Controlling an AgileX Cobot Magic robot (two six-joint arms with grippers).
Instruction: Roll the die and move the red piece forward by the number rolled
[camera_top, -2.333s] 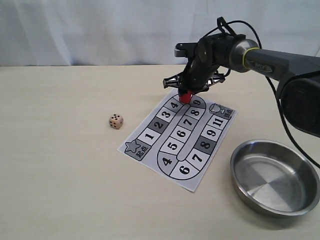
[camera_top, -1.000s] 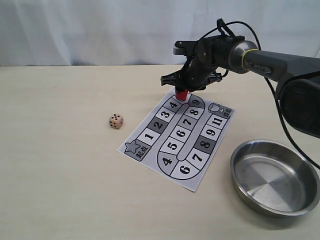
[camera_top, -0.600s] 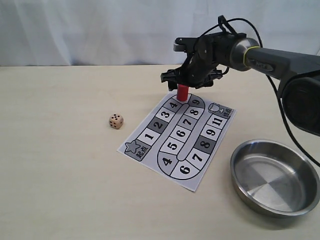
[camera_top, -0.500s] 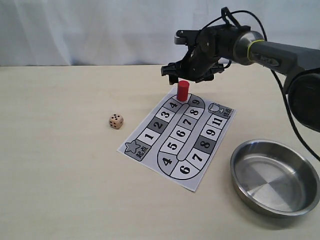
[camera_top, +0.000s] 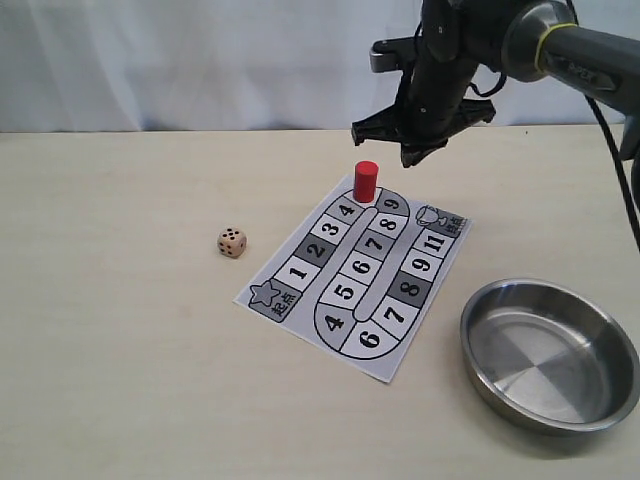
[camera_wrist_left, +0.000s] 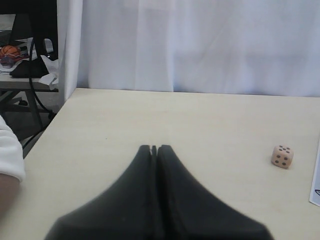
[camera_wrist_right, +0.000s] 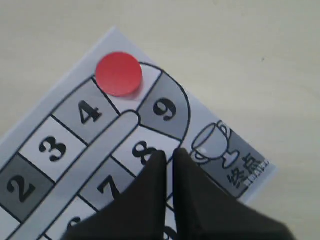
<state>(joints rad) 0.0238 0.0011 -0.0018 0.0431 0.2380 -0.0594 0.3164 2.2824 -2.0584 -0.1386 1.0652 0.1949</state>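
The red piece stands upright by itself at the far bend of the paper game board, on the square between 4 and 9. My right gripper hangs above and just right of it, shut and holding nothing. Its wrist view looks straight down on the red piece and the board; the right gripper hovers over the 8 square. The die lies on the table left of the board. The left wrist view shows the die and my left gripper, shut and empty.
A steel bowl sits on the table at the front right, close to the board's corner. A white curtain hangs behind the table. The left arm is outside the exterior view.
My right gripper let go of the red piece on the board's far bend, then rose up and to the right. The piece stays standing. The die has not moved.
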